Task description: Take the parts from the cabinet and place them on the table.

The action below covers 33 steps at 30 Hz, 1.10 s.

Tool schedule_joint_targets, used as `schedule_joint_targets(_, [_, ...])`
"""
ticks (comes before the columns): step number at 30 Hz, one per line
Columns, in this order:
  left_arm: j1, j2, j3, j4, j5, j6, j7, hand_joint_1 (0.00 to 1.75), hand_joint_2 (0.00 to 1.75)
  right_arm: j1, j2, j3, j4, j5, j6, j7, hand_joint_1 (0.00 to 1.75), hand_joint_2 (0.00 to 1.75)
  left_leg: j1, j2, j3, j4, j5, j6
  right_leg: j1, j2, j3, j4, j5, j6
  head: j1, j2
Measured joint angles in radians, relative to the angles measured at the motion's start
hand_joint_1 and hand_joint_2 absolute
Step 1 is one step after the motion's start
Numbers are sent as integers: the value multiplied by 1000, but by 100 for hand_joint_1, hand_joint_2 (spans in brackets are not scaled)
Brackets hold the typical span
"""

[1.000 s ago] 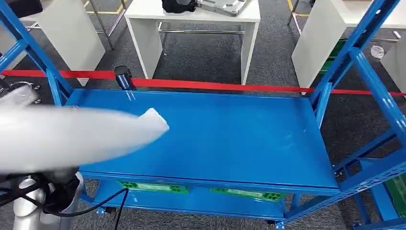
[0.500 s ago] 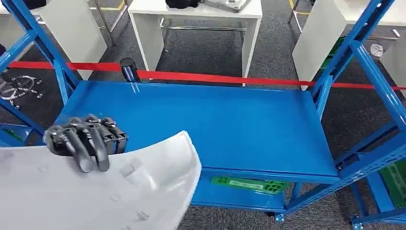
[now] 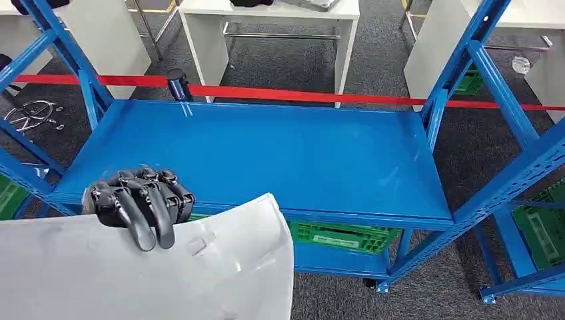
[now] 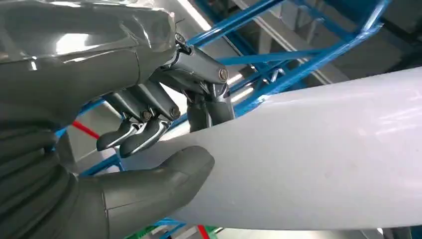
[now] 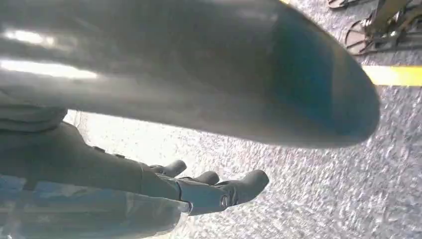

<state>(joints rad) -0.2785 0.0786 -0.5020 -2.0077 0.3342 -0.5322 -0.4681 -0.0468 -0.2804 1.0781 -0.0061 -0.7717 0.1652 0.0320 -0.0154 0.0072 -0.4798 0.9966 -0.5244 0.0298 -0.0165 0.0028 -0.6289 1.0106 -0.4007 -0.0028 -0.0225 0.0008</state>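
White and smooth, the panel [image 3: 133, 273] fills the low left corner of the head view. It is a big curved part with a rounded corner. The left hand [image 3: 138, 200] grips its far edge. The dark fingers [image 3: 143, 223] curl over the top of the panel, side by side, and the knuckles sit just behind the edge. In the left wrist view the same hand [image 4: 149, 124] pinches the panel [image 4: 318, 159] from both sides: the thick grey thumb [image 4: 164, 174] presses flat on one face, and the darker fingers hook over the other face.

The panel hangs in front of the blue shelf [image 3: 280, 160] and covers a bit of its near edge. It is off the shelf, held up in the air by the hand. The top board of the shelf is flat and bare. Blue posts [image 3: 493, 87] slant up on both sides. Green crates [image 3: 343, 235] sit on the lower board.

The right hand [image 5: 199, 186] hangs low over grey carpet [image 5: 308, 189]. Its fingers point out almost straight, a little apart, and they hold nothing.

Behind the shelf a red tape [image 3: 306, 97] runs from side to side, tied to a dark post [image 3: 178, 85]. Past the tape stands a white table [image 3: 270, 30] on the grey carpet. More white tables stand at the left and the right.
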Motion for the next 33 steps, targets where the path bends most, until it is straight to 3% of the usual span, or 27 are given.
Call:
schedule_joint_targets(2, [-2, 3, -1, 0, 1, 0, 0, 175, 175, -1, 0, 2, 0, 0, 0, 0, 0, 0, -10, -1, -8, -6, 11, 11, -7, -2, 0, -7, 16, 15, -5, 0])
schedule_joint_targets(3, [-2, 3, -2, 0, 0, 0, 0, 175, 175, 0, 0, 5, 0, 0, 0, 0, 0, 0, -9, 0, -10, -28, 31, 23, -3, -2, 0, -18, 27, 20, -4, 0])
schedule_joint_targets(4, [-4, 2, -4, 0, 0, 0, -1, 175, 175, -1, 0, 8, 1, 0, 1, 0, 0, 0, -2, 8, -10, -49, 56, 22, -6, -3, -9, -4, 12, 15, -3, 0])
schedule_joint_targets(5, [-7, 2, -6, 0, 0, 1, -1, 175, 175, -1, -2, 10, 1, 0, -4, 0, 0, 0, -1, 6, -23, -55, 71, 33, -4, -3, -25, 30, -38, 5, -1, 0])
schedule_joint_targets(7, [-4, 3, -7, 0, -3, 8, -4, 175, 175, 0, -11, 16, 2, 0, -25, -5, 0, 0, -1, 6, -47, -55, 96, 34, -6, -2, -64, 162, -136, -6, 0, 0])
schedule_joint_targets(8, [-2, 4, -8, 2, -9, 13, -5, 175, 175, 1, -17, 19, 2, 0, -29, -10, 0, 0, -1, 6, -67, -54, 108, 32, -8, -2, -82, 235, -166, -1, -1, 0])
schedule_joint_targets(9, [1, 5, -9, 6, -9, 16, -7, 175, 175, 3, -26, 21, 2, 0, -33, -16, 0, 0, -1, 7, -86, -51, 122, 29, -10, -3, -84, 280, -167, 12, -1, 0])
schedule_joint_targets(10, [6, 7, -9, 10, -8, 19, -10, 175, 175, 6, -34, 24, 2, 0, -35, -25, 0, 0, 2, 7, -104, -48, 134, 25, -15, -3, -66, 278, -147, 29, -1, 0])
schedule_joint_targets(11, [11, 9, -9, 12, -8, 21, -13, 175, 175, 9, -42, 27, 2, 0, -35, -31, 0, 0, 5, 8, -125, -42, 143, 19, -20, -3, -25, 234, -116, 48, -1, 0])
schedule_joint_targets(12, [16, 10, -9, 14, -8, 21, -16, 175, 175, 12, -50, 30, 4, -1, -35, -36, 0, 0, 10, 8, -144, -30, 149, 12, -25, -4, 29, 162, -92, 63, -1, 0])
schedule_joint_targets(13, [19, 11, -9, 16, -8, 21, -17, 175, 175, 12, -53, 32, 4, -2, -35, -40, 0, 0, 13, 8, -163, -12, 154, 6, -31, -4, 93, 72, -88, 69, 0, 0])
schedule_joint_targets(14, [22, 13, -9, 16, -9, 21, -19, 175, 175, 10, -51, 34, 3, -2, -34, -43, 0, 0, 9, 9, -184, 4, 157, -2, -21, -2, 138, 1, -138, 63, 2, 0])
schedule_joint_targets(15, [25, 13, -10, 17, -10, 21, -20, 175, 175, 16, -60, 38, 5, -2, -33, -46, 0, 0, 9, 8, -188, 13, 161, -7, -18, 4, 118, 15, -131, 41, -3, 0])
schedule_joint_targets(18, [33, 19, -11, 19, -9, 19, -32, 175, 175, 22, -61, 46, 6, -3, -16, -63, 0, 0, 14, 7, -191, 19, 174, -19, -17, 4, 104, 19, -129, 17, 0, 0])
schedule_joint_targets(19, [37, 23, -11, 21, -7, 14, -39, 175, 175, 22, -60, 48, 6, -5, -15, -74, 0, 0, 18, 4, -196, 28, 160, -27, -20, -2, 96, 19, -119, 5, 1, 0])
schedule_joint_targets(20, [39, 26, -11, 22, -5, 10, -44, 175, 175, 23, -63, 49, 6, -7, -14, -84, 0, 0, 19, 3, -204, 57, 105, -33, -20, -2, 87, 19, -109, -3, -4, 0])
schedule_joint_targets(22, [39, 32, -11, 26, -3, 0, -59, 175, 175, 26, -66, 49, 6, -15, -14, -104, 0, 0, 20, 3, -236, 196, -26, -42, -17, -2, 61, 19, -85, -6, -3, 0])
schedule_joint_targets(23, [39, 33, -12, 30, -3, -2, -66, 175, 175, 28, -67, 50, 6, -17, -14, -109, 0, 0, 20, 3, -250, 267, -63, -43, -14, -3, 52, 21, -74, -7, -4, 0])
schedule_joint_targets(24, [39, 33, -13, 36, -3, -4, -71, 175, 175, 29, -69, 51, 6, -18, -13, -113, 0, 0, 20, 3, -254, 317, -72, -41, -11, -3, 37, 21, -62, -7, -4, 0])
schedule_joint_targets(25, [39, 34, -14, 42, -3, -6, -74, 175, 175, 30, -71, 53, 6, -18, -9, -115, 0, 0, 20, 2, -239, 330, -54, -36, -7, -3, 21, 21, -50, -7, -4, 0])
schedule_joint_targets(26, [39, 34, -15, 47, -4, -7, -77, 175, 175, 32, -72, 56, 6, -18, -5, -116, 0, 0, 17, 1, -203, 298, -23, -27, -2, -3, 6, 21, -39, -7, -3, 0])
schedule_joint_targets(27, [38, 34, -16, 50, -4, -7, -79, 175, 175, 32, -74, 58, 6, -19, -4, -116, 0, 0, 13, -1, -145, 227, 5, -12, 4, -2, -7, 21, -28, -8, -4, 0])
schedule_joint_targets(28, [37, 34, -18, 52, -4, -7, -80, 175, 175, 33, -76, 59, 6, -19, -3, -116, 0, 0, 4, -5, -72, 132, 16, 10, 7, 0, -16, 21, -17, -8, -4, 0])
schedule_joint_targets(29, [34, 34, -18, 52, -4, -8, -82, 175, 175, 32, -66, 60, 3, -20, -2, -117, 0, 0, -11, -7, -8, 40, -19, 38, 0, 0, -18, 21, -9, -7, -2, 0])
schedule_joint_targets(30, [34, 34, -19, 52, -4, -8, -82, 175, 175, 36, -67, 62, 4, -20, -2, -118, 0, 0, -9, 0, 17, -1, -35, 34, 4, 0, -15, 16, -1, 1, 0, 0])
schedule_joint_targets(32, [32, 35, -20, 55, -3, -9, -84, 175, 175, 39, -79, 65, 7, -19, -1, -119, 0, 0, -24, -2, 14, -4, -11, 33, -13, -3, -13, 5, 18, 18, -10, 0])
schedule_joint_targets(33, [31, 35, -21, 56, -4, -9, -83, 175, 175, 39, -75, 66, 7, -19, -1, -120, 0, 0, -26, -2, 4, -14, 1, 40, -11, -2, -11, -5, 30, 23, -8, 0])
